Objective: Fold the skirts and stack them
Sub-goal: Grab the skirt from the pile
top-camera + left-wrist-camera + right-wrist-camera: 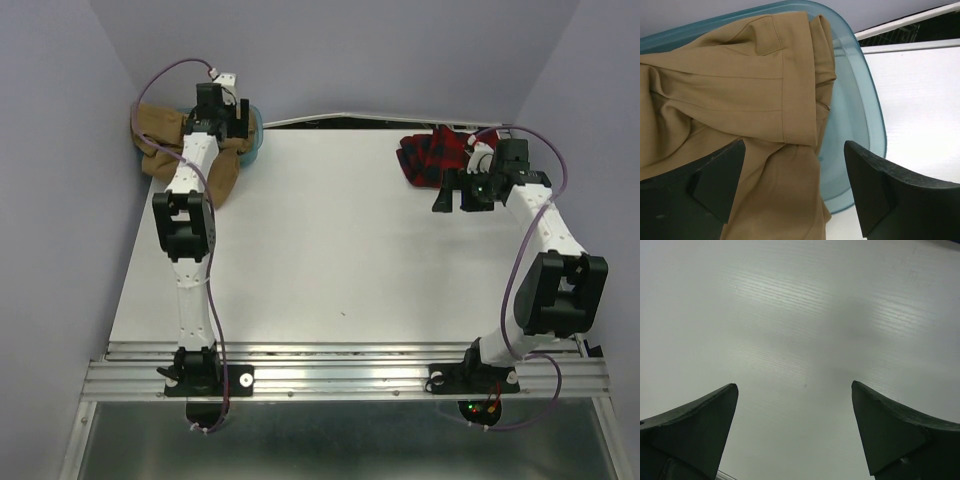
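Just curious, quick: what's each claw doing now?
Left claw: open, holding nothing, over the tan-brown cloth skirt.
Right claw: open, holding nothing, above the white table.

On the plain white worktop (340, 260) I see a plain tan-brown skirt (740, 90) lying over a translucent teal tub (860, 115) at the far left corner and a red skirt (432, 155) crossed with dark navy-black plaid checks near the far right corner.

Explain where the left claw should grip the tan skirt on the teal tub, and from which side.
Probably the tan skirt by its stitched hem band, from above: it forms a folded ridge over the tub, ahead of the open left claw.
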Controlling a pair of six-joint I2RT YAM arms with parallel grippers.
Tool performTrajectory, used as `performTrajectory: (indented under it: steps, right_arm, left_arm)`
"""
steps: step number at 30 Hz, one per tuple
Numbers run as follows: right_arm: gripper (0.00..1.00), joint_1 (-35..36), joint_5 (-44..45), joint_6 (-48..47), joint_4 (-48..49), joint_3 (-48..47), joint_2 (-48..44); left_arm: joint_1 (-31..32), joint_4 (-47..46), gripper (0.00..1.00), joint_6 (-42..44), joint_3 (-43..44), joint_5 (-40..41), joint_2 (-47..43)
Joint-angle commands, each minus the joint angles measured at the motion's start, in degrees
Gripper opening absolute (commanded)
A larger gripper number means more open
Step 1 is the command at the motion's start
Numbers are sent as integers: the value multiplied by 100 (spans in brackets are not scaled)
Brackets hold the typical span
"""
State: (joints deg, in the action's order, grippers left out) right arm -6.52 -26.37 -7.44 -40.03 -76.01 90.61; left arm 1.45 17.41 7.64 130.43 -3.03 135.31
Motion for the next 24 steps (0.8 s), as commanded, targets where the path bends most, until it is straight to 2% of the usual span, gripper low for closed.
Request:
performTrajectory:
  steps: [1,5,9,13,24]
  right_arm:
    - [100,28,53,59,241,121,115]
    - [100,28,44,59,241,113,351]
    - [100,28,106,59,233,42,466]
    - [100,28,106,59,206,-10,528]
    - [100,28,211,-29,118,-46,475]
  left_arm:
    - [118,-896,91,281,193,476,22]
    - [311,-985,92,624,394,969,373]
    - [557,-967,92,976,755,2049,900]
    - [567,-976,88,1011,931,2411,1147]
    - [479,-906,80,985,931,1903,1366]
